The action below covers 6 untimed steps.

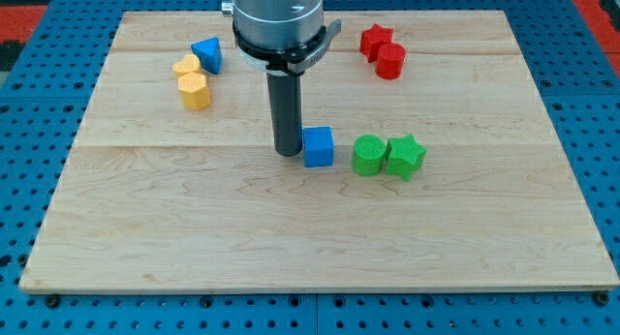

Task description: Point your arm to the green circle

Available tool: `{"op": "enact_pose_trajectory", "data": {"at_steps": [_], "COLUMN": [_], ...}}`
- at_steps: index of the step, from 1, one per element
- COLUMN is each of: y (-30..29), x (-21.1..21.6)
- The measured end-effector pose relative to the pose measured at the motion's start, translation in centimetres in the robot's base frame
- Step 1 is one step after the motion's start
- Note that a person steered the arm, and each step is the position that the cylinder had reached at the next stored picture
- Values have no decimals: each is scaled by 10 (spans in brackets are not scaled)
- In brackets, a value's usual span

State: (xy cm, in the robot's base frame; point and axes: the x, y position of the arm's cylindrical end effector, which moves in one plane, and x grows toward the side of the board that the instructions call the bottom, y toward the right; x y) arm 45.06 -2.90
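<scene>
The green circle [368,154] sits right of the board's middle, touching a green star [406,156] on its right. My tip [289,152] rests on the board just left of a blue cube [318,146], touching or nearly touching it. The cube lies between my tip and the green circle, with a small gap between cube and circle.
A blue triangle [206,54] and two yellow blocks [191,82] lie at the upper left. A red star [375,41] and a red circle [389,61] lie at the upper right. The wooden board [310,238] rests on a blue pegboard.
</scene>
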Motion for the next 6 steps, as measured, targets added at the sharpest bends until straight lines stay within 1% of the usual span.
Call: {"op": "enact_pose_trajectory", "data": {"at_steps": [3, 4, 5, 6], "y": [-1, 5, 7, 40], "x": [1, 20, 66, 98]}}
